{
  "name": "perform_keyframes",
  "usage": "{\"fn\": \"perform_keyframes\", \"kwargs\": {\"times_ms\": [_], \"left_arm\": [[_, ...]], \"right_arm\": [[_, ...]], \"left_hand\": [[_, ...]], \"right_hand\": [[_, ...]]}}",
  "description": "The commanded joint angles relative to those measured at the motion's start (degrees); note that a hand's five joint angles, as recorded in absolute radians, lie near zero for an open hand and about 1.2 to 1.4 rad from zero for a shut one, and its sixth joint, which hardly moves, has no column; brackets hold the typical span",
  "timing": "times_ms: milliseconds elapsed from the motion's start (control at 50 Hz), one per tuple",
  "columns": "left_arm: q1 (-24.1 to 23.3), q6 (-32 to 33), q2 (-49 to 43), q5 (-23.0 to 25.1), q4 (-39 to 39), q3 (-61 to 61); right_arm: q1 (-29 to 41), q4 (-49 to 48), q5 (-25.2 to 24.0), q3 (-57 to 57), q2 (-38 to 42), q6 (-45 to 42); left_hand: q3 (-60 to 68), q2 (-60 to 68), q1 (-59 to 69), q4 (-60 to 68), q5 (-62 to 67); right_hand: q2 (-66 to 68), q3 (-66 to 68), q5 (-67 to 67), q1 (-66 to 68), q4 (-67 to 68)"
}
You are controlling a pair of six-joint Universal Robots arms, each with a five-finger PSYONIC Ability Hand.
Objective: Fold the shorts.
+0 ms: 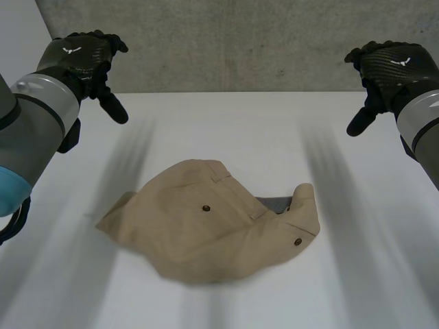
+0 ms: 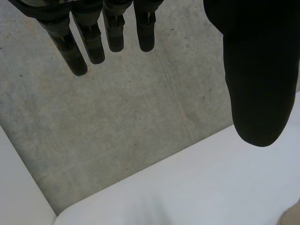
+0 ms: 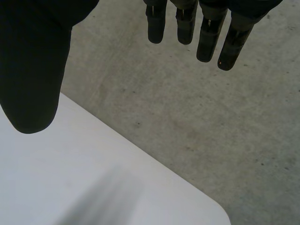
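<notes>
In the middle of the white table (image 1: 384, 274), a pair of tan shorts (image 1: 212, 223) lies in a loose, rumpled heap, well apart from both robot hands. The cloth is bunched, not flat. One end tapers toward the robot's left. At the other end a flap is turned over, showing a strip of grey lining (image 1: 273, 203). Two small dark buttons (image 1: 206, 208) sit on the upper surface.

The shorts look light and soft, like a woven cotton that drapes and creases easily and would sag if lifted from one point. They are neither fragile nor slippery. A sensible hold would probably be a pinch at two outer edges, one at the turned-over flap near the lining and one at the tapered end, so the cloth can be drawn flat before folding.

The left hand (image 1: 82, 58) hangs in the air over the table's far left edge, and the right hand (image 1: 391, 68) mirrors it over the far right edge. Both are raised clear of the surface and touch nothing. Each wrist view shows the fingers (image 2: 93, 42) straight and slightly apart, the thumb set wide, with nothing held between them and grey concrete wall (image 3: 211, 140) beyond the table's corner.
</notes>
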Motion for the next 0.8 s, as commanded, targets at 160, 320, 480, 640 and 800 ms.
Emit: {"fn": "perform_keyframes", "kwargs": {"times_ms": [160,320,480,640,800], "left_arm": [[-0.5,-0.1,0.3,0.3,-2.2,0.5],[-0.9,0.5,1.1,0.9,-1.7,-1.4],[-2.4,14.7,0.9,11.1,0.1,-6.9],[-0.6,20.3,-0.6,9.0,1.0,-9.2],[4.4,16.1,-1.0,7.7,1.4,-14.1]], "right_arm": [[0.0,0.0,2.0,-0.4,0.0,1.5],[0.5,0.3,-0.6,-0.2,0.2,-0.4],[1.1,6.1,-15.0,7.8,6.6,-29.7],[3.0,10.8,-15.2,10.2,12.2,-33.2],[2.3,15.7,-15.3,12.9,12.8,-33.3]], "left_hand": [[-3.5,-2.4,-4.7,-2.7,-2.7],[-3.0,-1.9,-4.2,-2.2,-2.1],[-2.1,-1.1,-3.3,-1.4,-1.3],[-1.8,-0.8,-3.0,-1.0,-1.0],[-2.3,-1.3,-3.5,-1.5,-1.5]], "right_hand": [[-1.4,-2.2,-3.6,0.7,-3.4],[-1.4,-2.2,-3.6,0.7,-3.4],[-1.4,-2.2,-3.6,0.7,-3.4],[-0.5,-1.4,-2.8,1.6,-2.6],[68.6,67.8,66.4,70.7,66.6]]}}
